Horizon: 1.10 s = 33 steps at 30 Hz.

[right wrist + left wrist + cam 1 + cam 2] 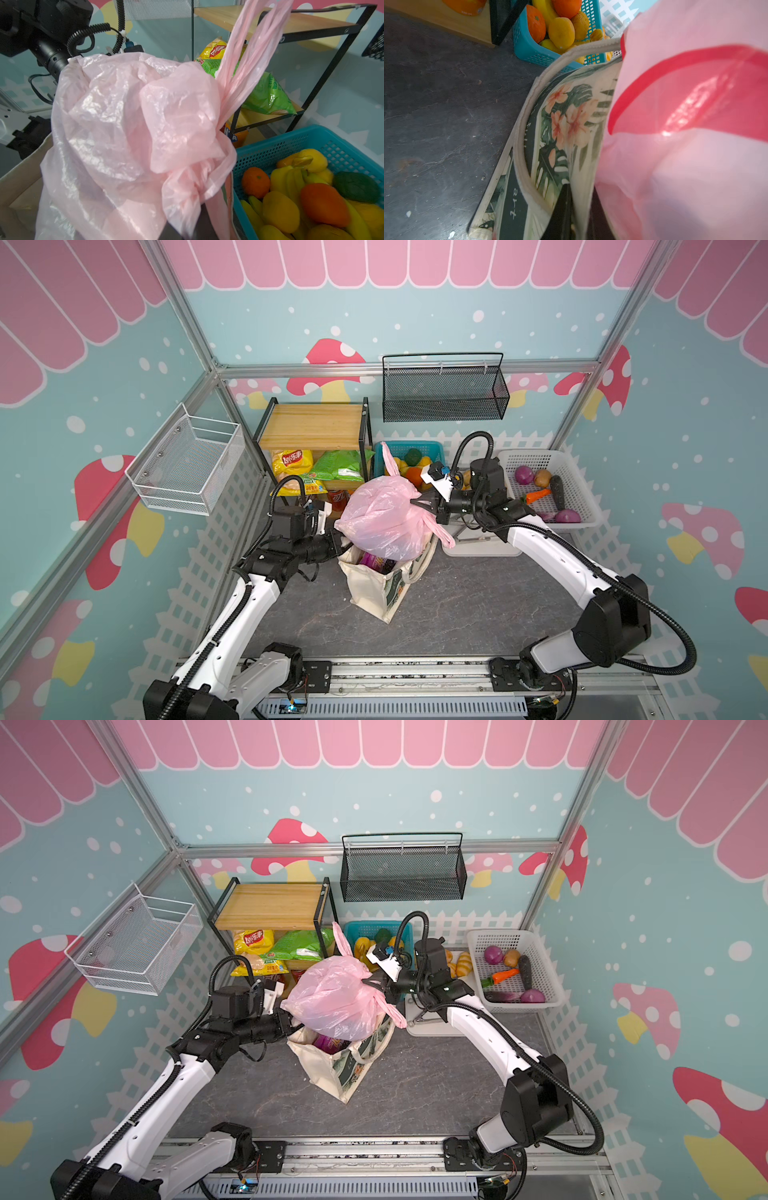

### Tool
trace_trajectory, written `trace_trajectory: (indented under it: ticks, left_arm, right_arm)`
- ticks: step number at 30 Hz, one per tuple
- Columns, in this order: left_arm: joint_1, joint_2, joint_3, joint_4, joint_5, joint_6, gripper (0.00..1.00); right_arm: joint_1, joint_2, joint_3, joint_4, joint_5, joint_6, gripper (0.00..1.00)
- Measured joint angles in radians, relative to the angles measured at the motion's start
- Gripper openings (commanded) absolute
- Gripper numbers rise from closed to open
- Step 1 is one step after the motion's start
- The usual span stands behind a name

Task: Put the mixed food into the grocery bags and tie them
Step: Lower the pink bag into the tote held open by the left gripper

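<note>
Pink bag point(382, 518), neck bunched, hangs over the open canvas tote point(374, 593), apparently to go in beside the purple packet point(374, 562). My right gripper point(428, 504), arm reaching in level, pinches the neck tight. My left gripper point(341, 542) sits at the tote's rim, gripping it.

The left arm point(239, 624) and right arm point(552, 560) wear smooth white shells with rows of small holes, joined by bulky black joint housings point(615, 614). Black ribbed conduit point(685, 638) loops along each. A white wrist bracket point(440, 488) carries a blue plug point(445, 469); the right claw point(415, 502) is matte black. Black base plates point(316, 675) sit on a silver rail point(415, 672).
</note>
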Motion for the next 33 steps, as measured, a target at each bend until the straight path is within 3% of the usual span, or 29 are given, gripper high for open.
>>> trace_trajectory:
  ticks: [6,8,14,18,21,26,33]
  left_arm:
    - [0.001,0.0,0.011,0.016,0.028,-0.003,0.0]
    - [0.001,0.0,0.011,0.024,0.03,-0.012,0.0]
    - [0.001,0.0,0.011,0.052,0.04,-0.036,0.0]
    - [0.001,0.0,0.011,0.069,0.042,-0.043,0.0]
    - [0.001,0.0,0.011,0.077,0.044,-0.043,0.0]
    - [0.001,0.003,0.011,0.084,0.044,-0.043,0.0]
    - [0.001,0.01,0.011,0.091,0.045,-0.046,0.0]
  right_arm:
    - [0.074,0.021,0.122,-0.13,0.123,-0.188,0.0]
    - [0.094,0.021,0.094,-0.132,0.154,-0.22,0.06]
    - [0.097,0.001,-0.012,-0.08,0.217,-0.183,0.4]
    - [0.098,-0.057,-0.013,-0.038,0.232,-0.097,0.55]
    - [0.106,-0.124,-0.013,-0.002,0.252,-0.044,0.77]
    - [0.207,-0.181,-0.005,0.047,0.307,-0.023,0.79]
    - [0.364,-0.073,0.072,0.029,0.35,-0.053,0.73]
